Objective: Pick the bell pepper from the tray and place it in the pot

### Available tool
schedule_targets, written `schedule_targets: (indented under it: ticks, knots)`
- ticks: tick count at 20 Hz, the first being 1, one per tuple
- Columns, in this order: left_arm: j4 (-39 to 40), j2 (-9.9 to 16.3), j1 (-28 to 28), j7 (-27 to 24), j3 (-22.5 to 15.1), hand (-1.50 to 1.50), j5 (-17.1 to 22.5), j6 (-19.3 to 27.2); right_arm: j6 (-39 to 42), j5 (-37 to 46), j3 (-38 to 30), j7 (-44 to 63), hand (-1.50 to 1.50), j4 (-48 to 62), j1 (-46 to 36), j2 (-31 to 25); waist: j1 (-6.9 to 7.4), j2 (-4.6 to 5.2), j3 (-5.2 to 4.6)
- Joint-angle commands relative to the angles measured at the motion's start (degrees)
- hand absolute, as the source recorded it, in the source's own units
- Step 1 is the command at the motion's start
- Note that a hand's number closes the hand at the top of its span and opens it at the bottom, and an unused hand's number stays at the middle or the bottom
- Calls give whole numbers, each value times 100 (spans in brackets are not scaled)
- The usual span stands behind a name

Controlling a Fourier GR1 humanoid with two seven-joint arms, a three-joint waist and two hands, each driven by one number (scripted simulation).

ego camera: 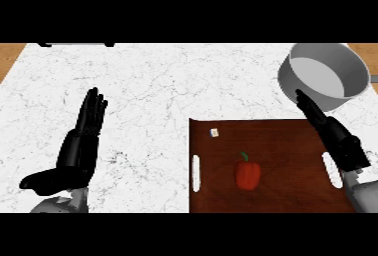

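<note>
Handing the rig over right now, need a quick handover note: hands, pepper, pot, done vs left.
Left hand: open, fingers straight, over the white counter at the view's left, holding nothing.
Right hand: open, fingers straight, along the tray's right edge, fingertips pointing toward the pot, holding nothing.
Bell pepper: red, lying on the brown tray, near its middle, untouched.
Pot: grey, at the counter's far right, beyond the tray; nothing visible inside.
Done: nothing yet.
Left: grasp the pepper, lift it, carry it to the pot, release it inside.

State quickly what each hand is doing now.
Left hand: open, holding nothing.
Right hand: open, holding nothing.
</note>
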Motion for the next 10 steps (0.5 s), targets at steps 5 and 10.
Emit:
schedule_targets:
  ticks: [5,10]
  knots:
    - [41,353,-699,525,719,0,288,-82,2286,-1872,-624,-727,150,-327,-1137,-186,166,-45,30]
    - [536,420,-883,618,998,0,642,-428,2028,92,-1049,-2648,-150,1002,-773,-1207,43,-28,23]
